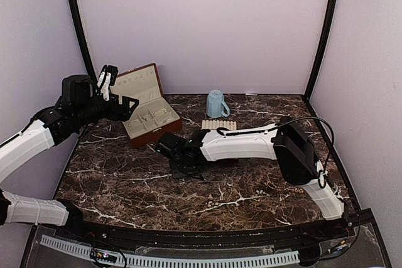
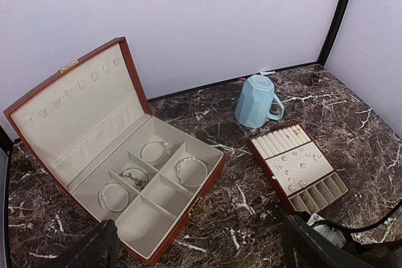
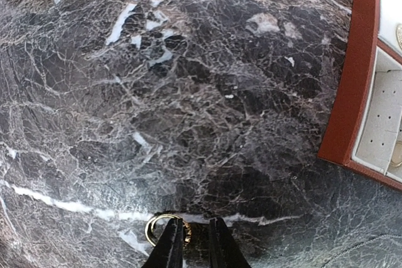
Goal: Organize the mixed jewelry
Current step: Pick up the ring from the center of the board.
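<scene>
Glinting as tiny silvery-pale specks, the mixed jewelry (image 2: 295,169) lies scattered on the flat panel of the cream tray (image 2: 276,144), ahead and to the right of the left gripper (image 2: 200,233), whose fingers stand wide apart around nothing. Thin bangles (image 2: 190,171) rest in the reddish-brown box (image 2: 75,111) straight ahead of it. A thin gold-toned ring (image 3: 163,225) lies on the marble table (image 3: 188,92) against the left fingertip of the right gripper (image 3: 195,246); those fingers stand narrow, and whether they pinch the ring cannot be told.
</scene>
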### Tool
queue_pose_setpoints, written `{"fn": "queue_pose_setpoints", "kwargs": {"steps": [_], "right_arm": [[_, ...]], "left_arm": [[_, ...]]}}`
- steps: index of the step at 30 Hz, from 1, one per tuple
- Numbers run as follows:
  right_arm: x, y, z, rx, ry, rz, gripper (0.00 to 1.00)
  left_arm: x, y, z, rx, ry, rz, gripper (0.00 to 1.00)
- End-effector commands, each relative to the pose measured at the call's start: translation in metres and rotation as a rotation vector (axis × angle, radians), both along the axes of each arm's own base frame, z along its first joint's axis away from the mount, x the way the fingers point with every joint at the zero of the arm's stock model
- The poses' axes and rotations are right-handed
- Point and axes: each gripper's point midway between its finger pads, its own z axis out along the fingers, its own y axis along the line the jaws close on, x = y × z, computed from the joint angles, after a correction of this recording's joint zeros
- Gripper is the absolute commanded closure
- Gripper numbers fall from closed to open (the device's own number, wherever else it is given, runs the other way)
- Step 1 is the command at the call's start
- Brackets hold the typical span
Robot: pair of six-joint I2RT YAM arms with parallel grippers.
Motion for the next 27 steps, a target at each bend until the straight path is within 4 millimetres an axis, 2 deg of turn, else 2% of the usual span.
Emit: {"fn": "queue_pose_setpoints", "kwargs": {"steps": [1, 19, 27], "right_arm": [[0.003, 0.003, -0.004, -0.001, -0.007, 0.003, 0.86], [-0.003, -0.001, -0.023, -0.064, 0.003, 0.02, 0.91], [-0.002, -0.007, -0.024, -0.082, -0.006, 0.004, 0.95]], "left_arm": [[-0.003, 0.0, 0.013, -0.026, -0.028, -0.004, 0.08], [-0.002, -0.001, 0.011, -0.027, -0.022, -0.007, 0.08], [-0.002, -0.001, 0.01, -0.03, -0.019, -0.004, 0.08]]}}
